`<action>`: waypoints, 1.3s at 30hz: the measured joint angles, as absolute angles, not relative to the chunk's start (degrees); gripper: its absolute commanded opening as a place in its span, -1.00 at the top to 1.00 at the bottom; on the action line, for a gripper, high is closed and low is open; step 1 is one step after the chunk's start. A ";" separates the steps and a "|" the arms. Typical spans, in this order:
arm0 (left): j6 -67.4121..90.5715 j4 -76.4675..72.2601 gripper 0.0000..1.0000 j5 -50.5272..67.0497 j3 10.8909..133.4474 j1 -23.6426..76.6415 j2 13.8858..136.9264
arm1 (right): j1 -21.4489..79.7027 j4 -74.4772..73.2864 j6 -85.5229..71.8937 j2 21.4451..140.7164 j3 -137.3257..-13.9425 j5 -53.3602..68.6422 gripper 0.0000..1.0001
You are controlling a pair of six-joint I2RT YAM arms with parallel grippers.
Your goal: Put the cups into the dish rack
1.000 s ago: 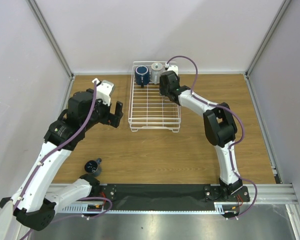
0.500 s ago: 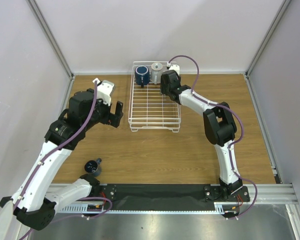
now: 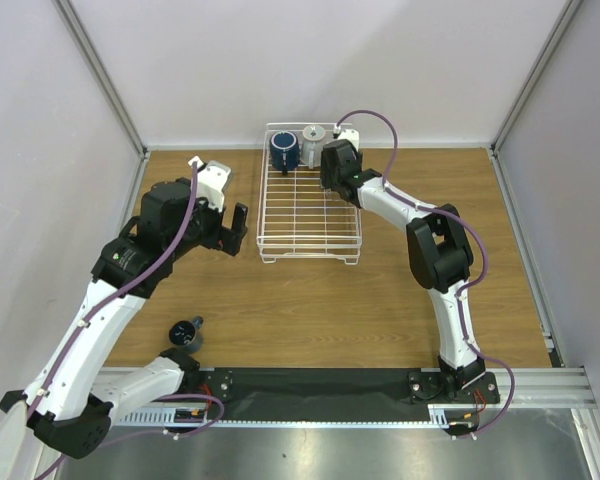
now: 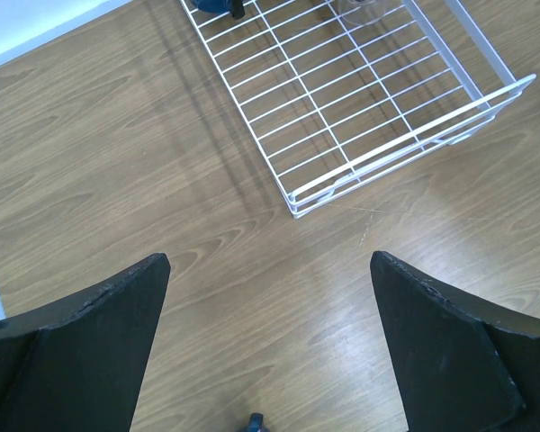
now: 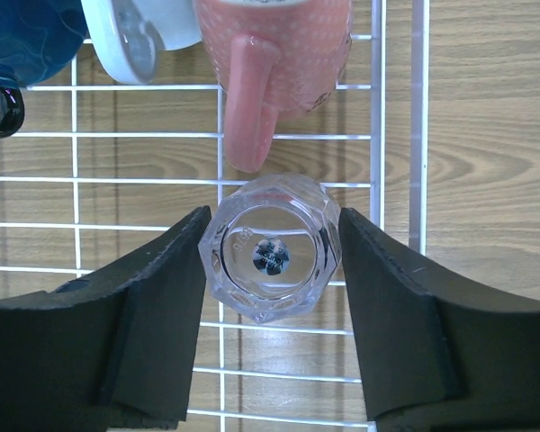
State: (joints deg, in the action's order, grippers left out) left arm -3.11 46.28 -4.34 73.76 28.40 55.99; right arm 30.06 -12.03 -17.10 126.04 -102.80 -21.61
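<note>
**Right fingers on the tumbler in the rack; left arm barely shifted**

Compared with a second ago, the left arm's wrist has edged slightly toward the dish rack (image 3: 309, 260); the right arm shows no visible change. The left fingers (image 4: 90, 333) stand wide apart over bare bench (image 3: 380, 300), holding nothing. The right fingers (image 5: 135, 315) are set half apart, closed on the sides of the clear glass tumbler (image 5: 270, 256) at the rack's far right. Behind it in the rack are the salmon-pink cup (image 5: 279, 54), the light grey mug (image 3: 313, 140) and the large navy mug (image 3: 285, 150). The small dark blue cup (image 3: 185, 332) stands on the bench near the left arm's base.
</note>
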 measured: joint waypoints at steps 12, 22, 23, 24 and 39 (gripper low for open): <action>-3.11 46.48 -1.00 -4.29 73.76 28.88 55.68 | 31.40 -12.16 -16.01 126.04 -103.22 -23.03 -0.99; -3.05 46.50 -0.99 -4.36 73.76 30.26 55.46 | 32.58 -14.74 -15.18 125.60 -104.18 -25.30 -0.99; -3.05 46.50 -1.00 -4.36 73.76 30.52 55.40 | 32.75 -15.29 -14.96 125.32 -104.33 -25.47 -0.99; -3.01 46.50 -0.99 -4.34 73.76 30.85 55.31 | 33.08 -15.97 -14.74 124.86 -104.47 -25.61 -0.99; 4.45 47.55 -0.99 -5.45 74.17 32.36 56.01 | 39.46 -22.04 -11.88 100.16 -98.13 -21.50 -0.99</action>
